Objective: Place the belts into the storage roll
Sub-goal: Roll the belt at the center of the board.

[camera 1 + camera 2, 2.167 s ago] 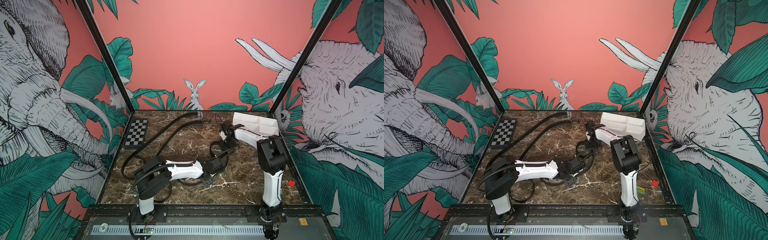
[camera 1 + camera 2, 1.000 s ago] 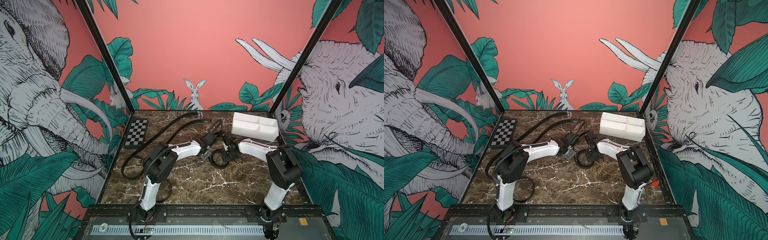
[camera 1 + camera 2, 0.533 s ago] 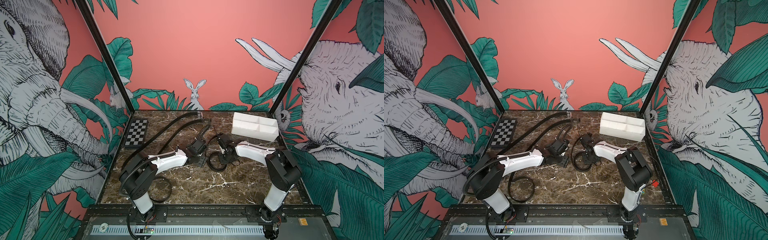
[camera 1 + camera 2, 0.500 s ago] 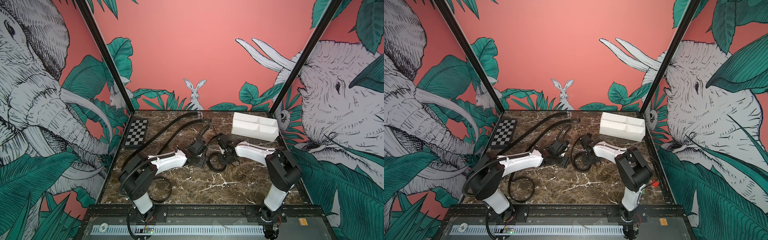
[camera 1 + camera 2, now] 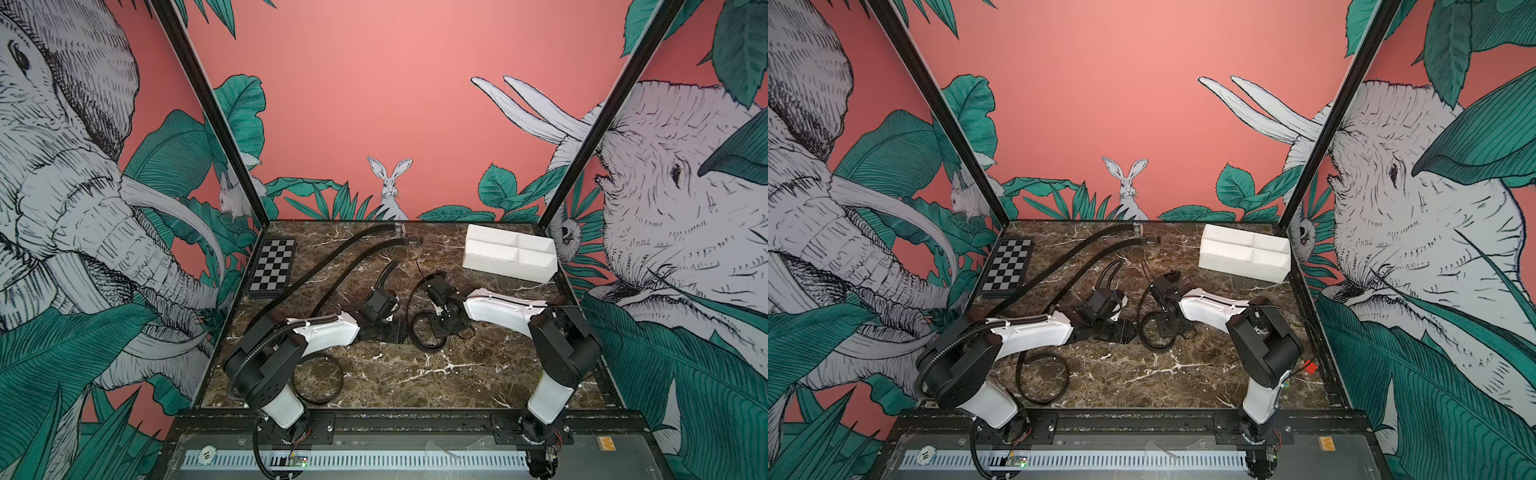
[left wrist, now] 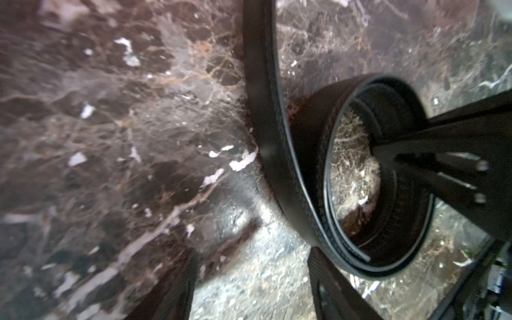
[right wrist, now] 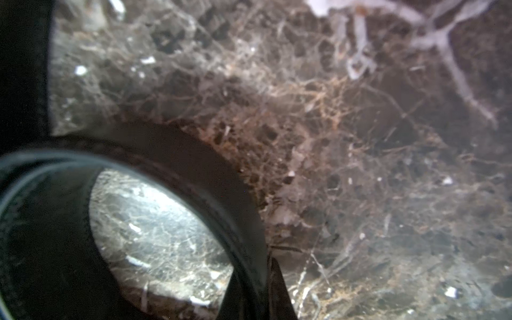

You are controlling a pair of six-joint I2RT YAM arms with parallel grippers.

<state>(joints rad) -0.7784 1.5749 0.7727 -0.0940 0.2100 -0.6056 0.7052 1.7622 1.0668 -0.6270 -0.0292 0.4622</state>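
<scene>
A black belt [image 5: 424, 337] lies partly coiled on the marble floor at mid-table, with a loose tail curving away behind it. My right gripper [image 7: 255, 288] is shut on the coil's wall [image 7: 210, 177]; in a top view it [image 5: 438, 328] sits at the coil's right side. My left gripper [image 6: 249, 285] is open with only bare floor between its fingers [image 6: 327, 285]. The coil [image 6: 302, 194] stands just past one fingertip. A second belt [image 5: 318, 380] forms a loose loop at the front left, beside the left arm's base. The white storage roll [image 5: 509, 253] stands at the back right, its compartments holding nothing that I can see.
A black-and-grey checkered board [image 5: 272, 266] lies at the back left. Two smooth black belts run from the back centre toward the left arm. A small red object [image 5: 1308, 368] lies near the right wall. Printed walls close in three sides.
My left arm has drawn back from the back centre and come down beside the coil, its jaws narrowing. My right gripper has dragged the belt slightly toward the front left.
</scene>
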